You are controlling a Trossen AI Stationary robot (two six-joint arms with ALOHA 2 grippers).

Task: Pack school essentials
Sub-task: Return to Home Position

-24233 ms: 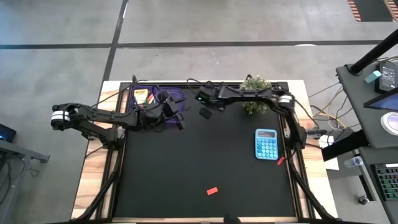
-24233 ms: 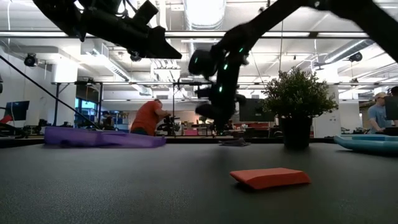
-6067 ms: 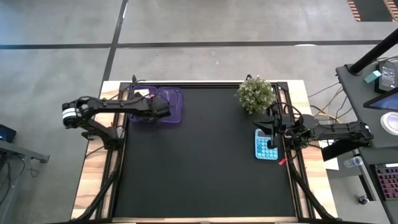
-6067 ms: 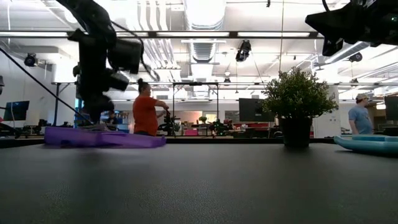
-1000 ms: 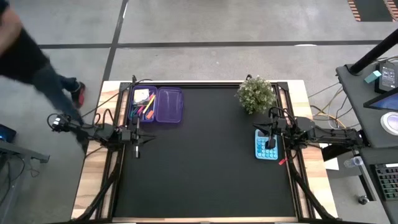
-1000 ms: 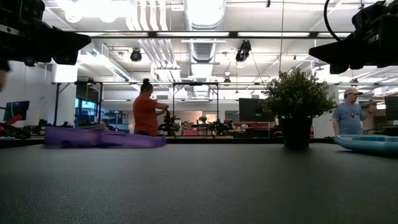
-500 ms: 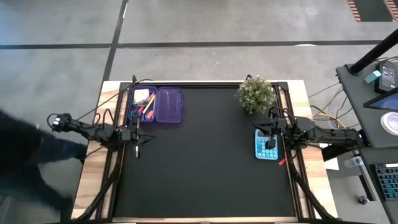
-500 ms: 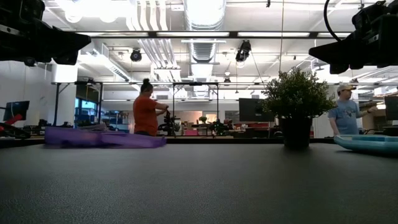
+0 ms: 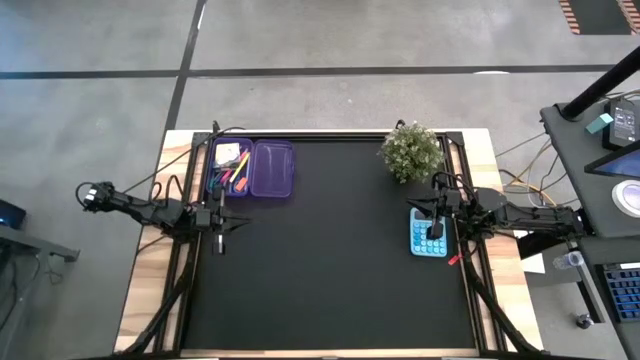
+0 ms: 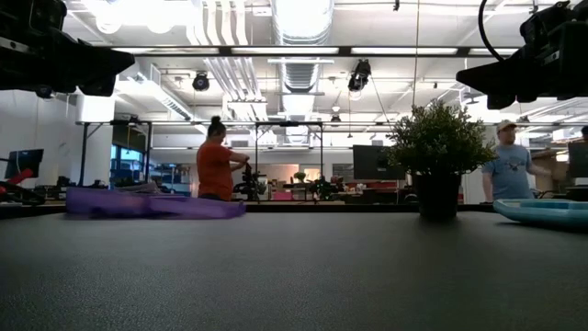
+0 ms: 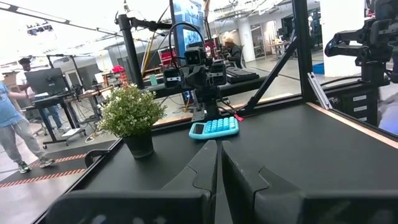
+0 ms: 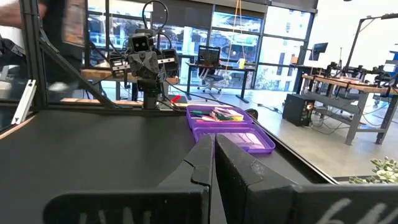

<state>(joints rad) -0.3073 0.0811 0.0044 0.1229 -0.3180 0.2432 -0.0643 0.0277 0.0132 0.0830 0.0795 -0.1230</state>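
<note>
The school essentials [image 9: 228, 170] are coloured pens and small stationery. They lie in the open left half of a translucent purple case [image 9: 273, 170] at the table's far left, also seen in the right wrist view as the case [image 12: 231, 129]. My left gripper [image 9: 232, 221] hovers shut at the left edge, just near of the case. My right gripper [image 9: 425, 212] hovers shut at the right edge, over a blue calculator [image 9: 428, 233]. Both wrist views show the shut fingers, left [image 11: 219, 163] and right [image 12: 212, 157], with nothing between them.
A bushy potted plant [image 9: 411, 152] stands at the far right, beyond the calculator. A small red piece [image 9: 452, 259] lies by the right rail. The black mat [image 9: 330, 270] stretches between the arms. People stand in the room behind the table [image 10: 217, 169].
A person beside the table's left edge has walked out of the high view. Both arms have kept still.
</note>
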